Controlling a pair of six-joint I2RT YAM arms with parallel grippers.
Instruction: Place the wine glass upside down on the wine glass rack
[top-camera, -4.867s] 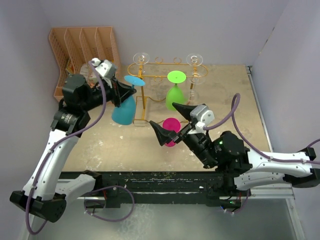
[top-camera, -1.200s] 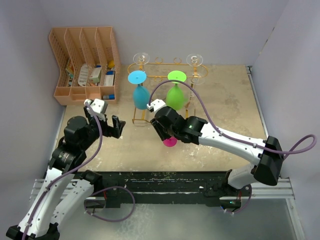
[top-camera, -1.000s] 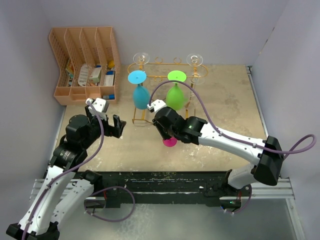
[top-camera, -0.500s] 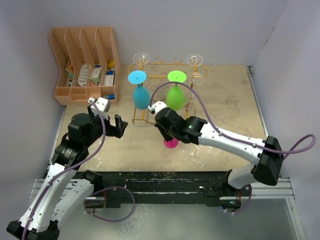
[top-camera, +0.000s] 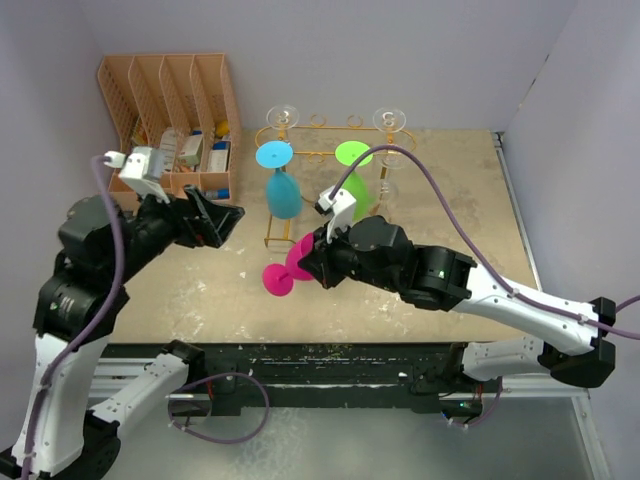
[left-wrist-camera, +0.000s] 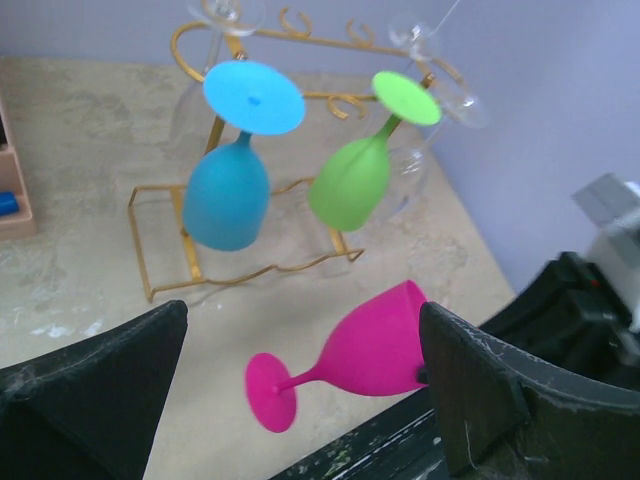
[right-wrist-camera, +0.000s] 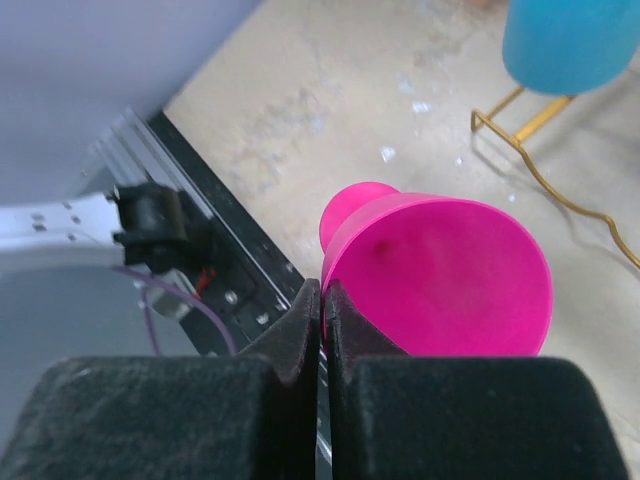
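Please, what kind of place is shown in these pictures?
Probably a robot test cell, not a home: plain lilac partition walls enclose a worn beige tabletop, and two black-and-white robot arms face a thin gold wire glass rack.

wine glass rack (right-wrist-camera: 476, 122) mostly cropped

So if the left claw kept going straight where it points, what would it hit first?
Probably the pink wine glass, held tilted by the right gripper: it sits between the left gripper's open fingers in its wrist view, though depth is unclear.
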